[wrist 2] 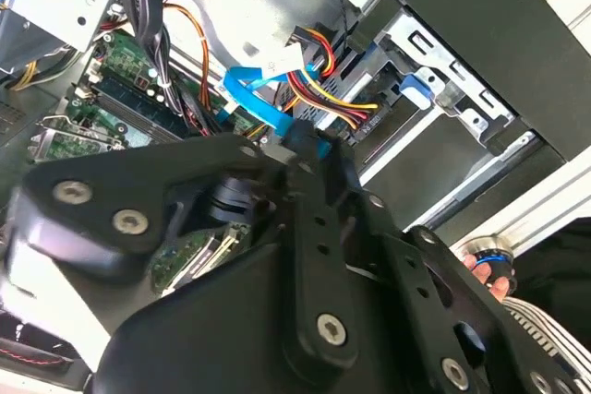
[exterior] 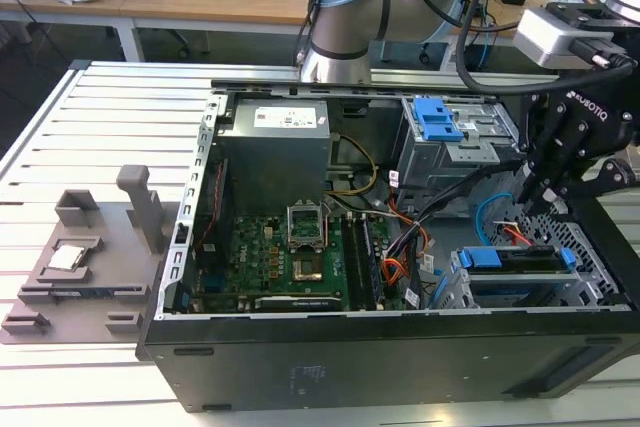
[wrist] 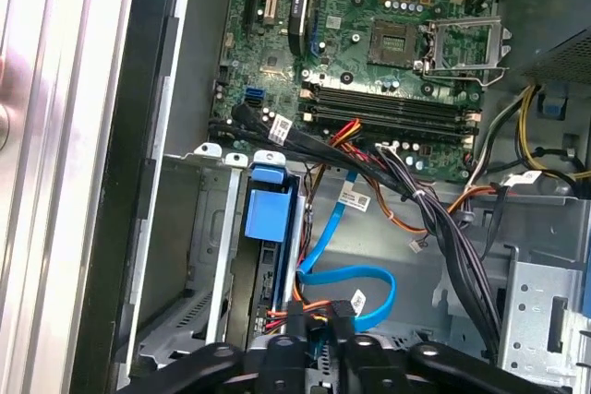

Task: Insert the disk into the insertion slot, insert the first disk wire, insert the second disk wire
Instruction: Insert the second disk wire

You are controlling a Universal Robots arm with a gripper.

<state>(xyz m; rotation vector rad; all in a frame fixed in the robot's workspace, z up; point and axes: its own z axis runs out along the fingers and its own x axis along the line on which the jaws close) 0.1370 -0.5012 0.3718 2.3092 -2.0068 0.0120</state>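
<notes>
Disk already sits in the insertion slot, long axis across the cage. Gripper right at its rear edge, closing on a wire connector w/ red/yellow leads

The gripper reaches behind the disk, its jaws visible above the cables in the exterior view. In the second wrist view the gripper's black body covers the disk's connectors. The insertion slot sits partly behind the case wall. The arm runs off the exterior view's upper edge.
</notes>
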